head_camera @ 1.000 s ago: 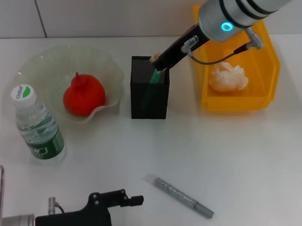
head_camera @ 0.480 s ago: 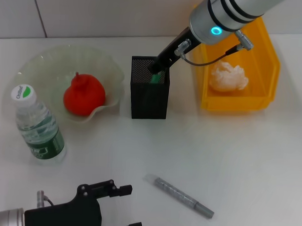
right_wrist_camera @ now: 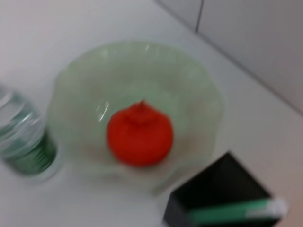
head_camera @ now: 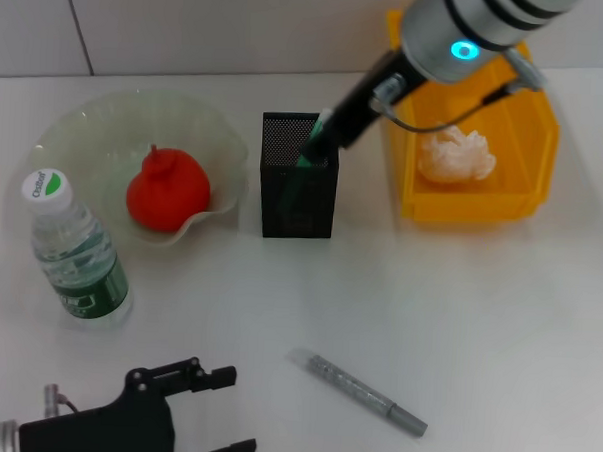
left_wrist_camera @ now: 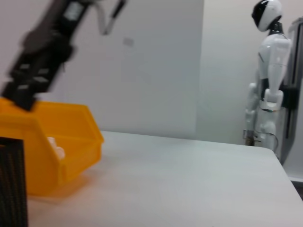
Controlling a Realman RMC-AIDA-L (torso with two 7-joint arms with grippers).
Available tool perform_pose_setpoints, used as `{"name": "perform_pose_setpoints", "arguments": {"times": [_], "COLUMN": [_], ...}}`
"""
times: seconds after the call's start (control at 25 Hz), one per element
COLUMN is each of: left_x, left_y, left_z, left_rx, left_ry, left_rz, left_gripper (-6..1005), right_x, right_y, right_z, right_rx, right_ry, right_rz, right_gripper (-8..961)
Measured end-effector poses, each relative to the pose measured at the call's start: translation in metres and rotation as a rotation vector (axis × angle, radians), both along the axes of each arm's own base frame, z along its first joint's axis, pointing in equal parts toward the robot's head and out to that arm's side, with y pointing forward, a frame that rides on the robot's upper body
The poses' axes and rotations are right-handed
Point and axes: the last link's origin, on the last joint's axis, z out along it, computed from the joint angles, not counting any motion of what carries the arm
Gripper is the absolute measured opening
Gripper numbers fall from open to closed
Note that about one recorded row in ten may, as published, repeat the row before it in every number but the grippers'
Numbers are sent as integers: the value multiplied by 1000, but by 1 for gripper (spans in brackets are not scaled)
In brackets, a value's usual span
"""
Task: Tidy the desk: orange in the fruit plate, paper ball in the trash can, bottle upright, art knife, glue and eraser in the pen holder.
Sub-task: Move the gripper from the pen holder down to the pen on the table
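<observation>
1. Since half a second ago, the right gripper (head_camera: pixel 322 137) has lifted slightly and shifted toward the yellow bin, while the left gripper (head_camera: pixel 218 413) has slid further left along the near edge of the head view.
2. The green stick (head_camera: pixel 309 152) stands tilted in the tall square black metal-mesh pen holder (head_camera: pixel 297 191), its top at the holder's rim, right at the tip of the right gripper; those fingers have let go of it and are opening.
3. The red-orange round orange (head_camera: pixel 167 189) with its small knob lies inside the wide translucent pale-green glass fruit plate (head_camera: pixel 96 127) with the ruffled rim, to the left of the pen holder.
4. The small clear plastic bottle (head_camera: pixel 73 254) with dark green label and white cap stands upright just in front of the plate.
5. The crumpled white paper ball (head_camera: pixel 456 155) rests in the bright yellow rectangular plastic trash can (head_camera: pixel 533 186), right of the pen holder.
6. A slim grey pen-like tool (head_camera: pixel 366 393) lies flat on the table, well apart from the holder, near the front.
7. The left gripper's black fingers are spread apart, holding nothing.
8. The white tabletop (head_camera: pixel 498 315) is smooth and matte; behind it runs a pale wall (left_wrist_camera: pixel 156 66), and the left wrist view shows a white humanoid robot figure (left_wrist_camera: pixel 267 90) standing beyond the table's far end.
</observation>
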Motion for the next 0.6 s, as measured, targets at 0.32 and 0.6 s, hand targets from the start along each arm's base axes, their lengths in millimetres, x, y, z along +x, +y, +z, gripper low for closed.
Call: {"name": "perform_pose_setpoints", "arguments": {"times": [0.32,0.6], "left_x": [-7,-7], "left_y": [-5,-4], "left_z": [7,6], "left_rx": [19,23], "left_ry": [-11,-8], "left_rz": [25,24], "left_gripper": [697,697], "right_x": [13,27], "right_y": [-41,-63], "right_z": [2,-23], "right_rx": [-135,-208], "right_ry": [-106,-159], "right_rz": [-130,-183], "right_gripper": [660,653]}}
